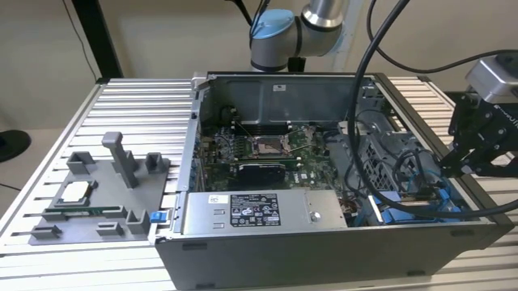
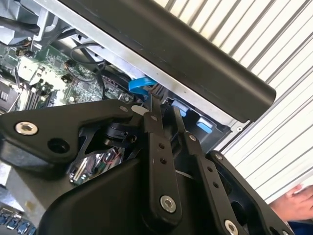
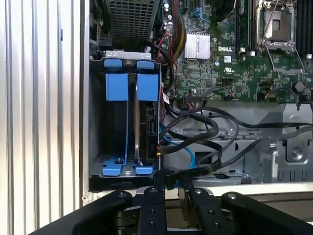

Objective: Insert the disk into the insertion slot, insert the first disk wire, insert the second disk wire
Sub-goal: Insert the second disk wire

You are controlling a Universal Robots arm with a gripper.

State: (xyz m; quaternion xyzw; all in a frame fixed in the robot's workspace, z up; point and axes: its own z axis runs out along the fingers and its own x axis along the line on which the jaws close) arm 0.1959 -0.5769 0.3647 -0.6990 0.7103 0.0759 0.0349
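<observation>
The insertion slot (image 3: 97, 147) is a grey bay with blue tabs in the case corner, also seen at the exterior view's right (image 1: 404, 205). The disk (image 3: 146, 128) stands edge-on inside it, under a blue carrier tab (image 3: 147, 87). My gripper (image 3: 169, 181) hangs just past the bay's near end, by the case wall (image 1: 447, 171). Its fingers (image 3: 151, 196) are open near the black plug of a disk wire (image 3: 205, 169). That plug is close to the disk's end, and I cannot tell if they touch. A blue wire (image 3: 188, 152) curls beside it. My gripper (image 2: 165, 105) also shows in the second wrist view.
The open case (image 1: 324, 254) stands on a slatted metal table (image 1: 137, 109). Inside are a grey power-supply box (image 1: 259, 212), the motherboard (image 1: 267, 151) and a perforated cage (image 3: 129, 19). A grey fixture (image 1: 97, 200) lies at the exterior view's left. A person's hand (image 2: 298, 205) rests on the table.
</observation>
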